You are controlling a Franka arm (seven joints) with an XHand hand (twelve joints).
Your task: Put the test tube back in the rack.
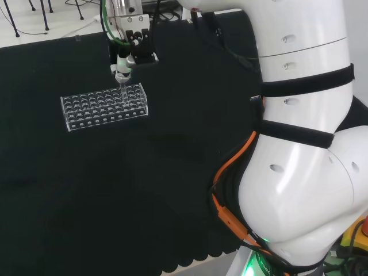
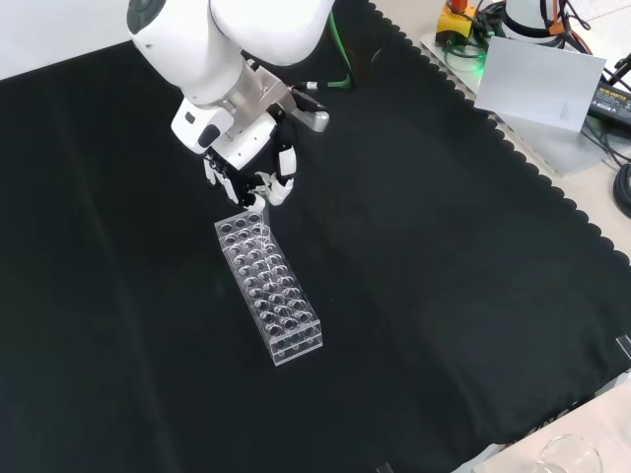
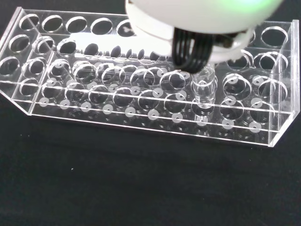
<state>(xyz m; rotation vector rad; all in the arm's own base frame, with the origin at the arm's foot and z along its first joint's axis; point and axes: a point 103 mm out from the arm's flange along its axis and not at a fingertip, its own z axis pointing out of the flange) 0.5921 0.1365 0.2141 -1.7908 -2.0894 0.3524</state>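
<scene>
while pinching the test tube (image 3: 203, 89), robot hand (image 2: 258, 183) hangs over rack (image 2: 271, 291).

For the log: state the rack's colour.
Clear, colourless rack; best in the wrist view.

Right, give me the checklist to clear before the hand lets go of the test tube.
1. Test tube is upright over the rack: ok, it stands vertical in the wrist view.
2. Tube has entered a hole: ok, its lower part shows inside the rack's clear wall.
3. Tube bottom is seated on the rack's base: cannot tell.
4. The hand grips the tube: ok, its fingers are curled on the tube's top at the rack's end.
5. Neighbouring holes are free of other tubes: ok in the wrist view.
6. Rack sits flat on the black cloth: ok.
</scene>
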